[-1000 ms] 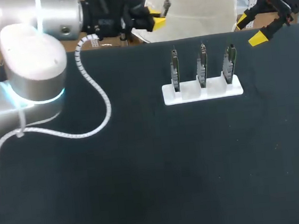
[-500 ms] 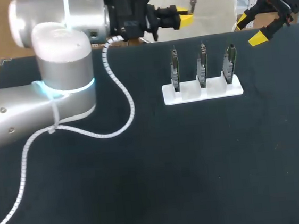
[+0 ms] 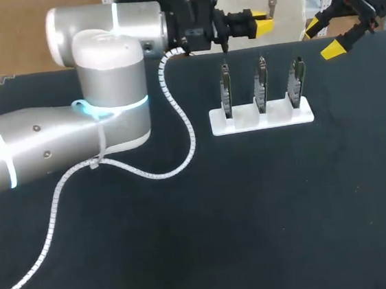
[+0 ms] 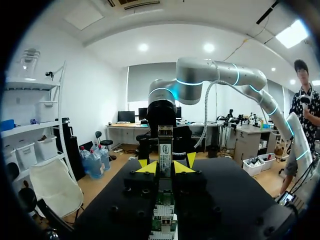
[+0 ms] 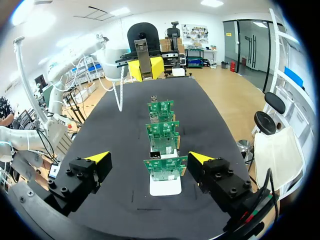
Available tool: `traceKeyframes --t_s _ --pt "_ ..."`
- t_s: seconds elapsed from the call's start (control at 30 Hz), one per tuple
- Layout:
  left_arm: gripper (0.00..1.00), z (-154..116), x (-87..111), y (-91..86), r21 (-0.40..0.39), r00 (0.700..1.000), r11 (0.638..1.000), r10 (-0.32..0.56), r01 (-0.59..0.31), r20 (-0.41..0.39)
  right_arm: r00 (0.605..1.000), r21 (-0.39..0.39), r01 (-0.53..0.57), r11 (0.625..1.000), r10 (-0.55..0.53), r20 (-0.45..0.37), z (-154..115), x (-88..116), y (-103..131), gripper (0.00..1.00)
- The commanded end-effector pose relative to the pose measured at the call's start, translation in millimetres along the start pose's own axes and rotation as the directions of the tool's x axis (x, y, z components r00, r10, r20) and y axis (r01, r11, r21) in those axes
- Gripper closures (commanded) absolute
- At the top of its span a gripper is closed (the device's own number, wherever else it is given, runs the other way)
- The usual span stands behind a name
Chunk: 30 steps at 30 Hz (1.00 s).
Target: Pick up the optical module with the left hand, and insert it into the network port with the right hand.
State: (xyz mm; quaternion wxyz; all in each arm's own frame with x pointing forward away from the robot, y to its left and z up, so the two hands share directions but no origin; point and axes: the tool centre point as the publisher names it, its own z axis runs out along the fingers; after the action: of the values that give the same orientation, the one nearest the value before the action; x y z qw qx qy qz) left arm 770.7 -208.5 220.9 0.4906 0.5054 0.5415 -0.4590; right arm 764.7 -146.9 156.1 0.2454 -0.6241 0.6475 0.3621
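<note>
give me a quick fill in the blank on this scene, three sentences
1. The left gripper is shut on the optical module, while the right gripper is ____.
2. The white holder carries ____ upright circuit boards.
3. Both grippers' fingertips are coloured ____.
Missing words: open, three, yellow.

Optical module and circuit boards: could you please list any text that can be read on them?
Optical module, held in the left gripper: white label with dark print, too blurred to read.
Circuit boards in the white stand: markings too small to read.
</note>
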Motion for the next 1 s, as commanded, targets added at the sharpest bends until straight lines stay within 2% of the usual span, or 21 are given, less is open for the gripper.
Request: traceKeyframes --t_s 0.03,0.47,1.0 --pt "1.0 15 2.0 4.0 0.011 1.0 1.0 -0.008 0.008 -0.002 1.0 0.006 0.001 1.0 -0.001 0.0 1 0 2 0.0" --pt "1.0 41 12.1 -2.1 0.042 1.0 0.999 -0.027 0.027 -0.005 1.0 0.006 0.001 1.0 -0.001 0.0 1 0 2 0.0" --pt "1.0 55 29.8 -0.8 0.056 0.998 0.997 -0.059 0.058 0.009 1.0 0.006 0.001 1.0 -0.001 0.0 1 0 2 0.0"
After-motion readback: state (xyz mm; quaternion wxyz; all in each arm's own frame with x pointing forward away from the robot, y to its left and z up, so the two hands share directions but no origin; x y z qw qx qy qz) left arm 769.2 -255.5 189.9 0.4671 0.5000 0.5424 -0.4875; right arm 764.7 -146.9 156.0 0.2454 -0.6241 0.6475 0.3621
